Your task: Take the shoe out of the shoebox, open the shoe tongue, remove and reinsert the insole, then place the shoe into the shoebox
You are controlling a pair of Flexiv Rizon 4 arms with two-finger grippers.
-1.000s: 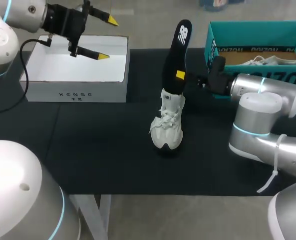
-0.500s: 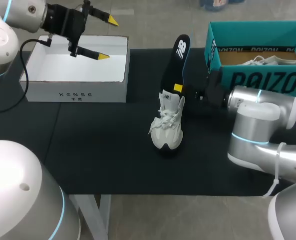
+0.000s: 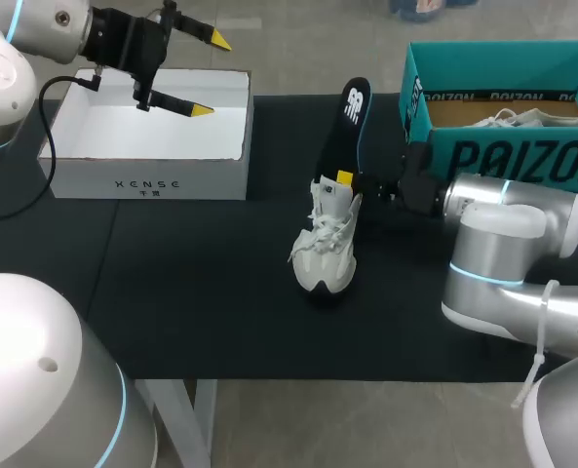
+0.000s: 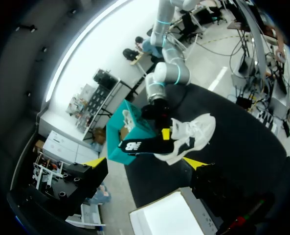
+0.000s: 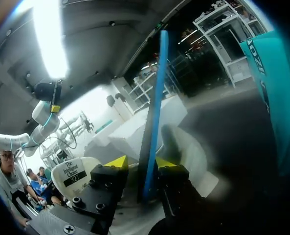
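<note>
The insole (image 3: 347, 117) is clamped in the right gripper (image 3: 345, 178), with one yellow tip pressed on each of its faces near its lower end. Most of its length stands up ahead of the fingers. The end just below them is entered into the opening of the shoe (image 3: 326, 249). The shoe is set on the table (image 3: 172, 292) directly under that gripper, with nothing holding it. The teal shoebox (image 3: 503, 58) lies back beside the right arm's wrist.

The left gripper (image 3: 209, 74) is held with its fingers spread and nothing between them. It hangs over the white box (image 3: 152, 180), well apart from the shoe.

The insole is judged to be thin, light and bendy, so it is likely to buckle if driven from its far end. A hold low down, close to the shoe's opening, is therefore thought best, with the grip shifted upward as the insole is fed in. The shoe is judged light and soft-walled. Left unsteadied, it may be tipped or slid by the push, so a hold at its heel collar is advised.
</note>
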